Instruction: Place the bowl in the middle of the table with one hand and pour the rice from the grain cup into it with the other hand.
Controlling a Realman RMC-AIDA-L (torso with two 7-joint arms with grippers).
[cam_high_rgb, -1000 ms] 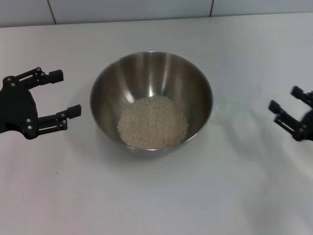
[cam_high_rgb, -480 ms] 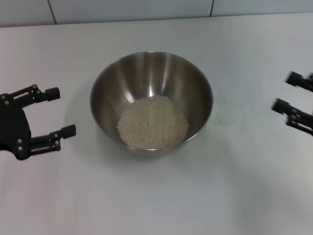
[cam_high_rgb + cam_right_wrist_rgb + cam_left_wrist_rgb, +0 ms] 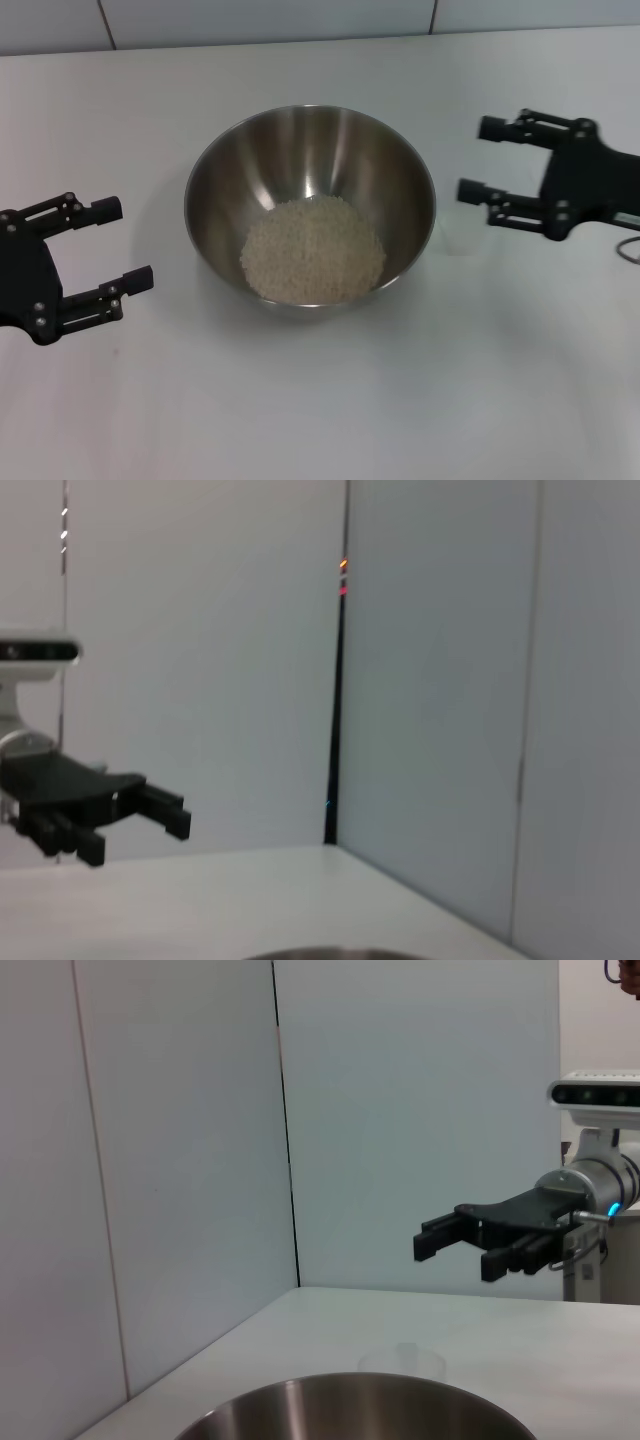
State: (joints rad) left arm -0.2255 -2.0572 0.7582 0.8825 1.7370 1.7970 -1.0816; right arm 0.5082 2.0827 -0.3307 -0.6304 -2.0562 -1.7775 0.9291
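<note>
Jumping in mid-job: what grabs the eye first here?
The shiny bowl at the middle of the table, with a pale heap of rice in its bottom. Open black claws flank it, apart from it: left claw, right claw. The faint clear grain cup stands beside the bowl's right.

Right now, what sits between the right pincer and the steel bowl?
Only the small clear plastic cup, standing empty on the white table beside the shiny steel bowl, seen from the head view.

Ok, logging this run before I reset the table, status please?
Left end effector open, left of the bowl. Right end effector open, above the empty grain cup. Rice in bowl, mid-table. Nothing in the way.
</note>
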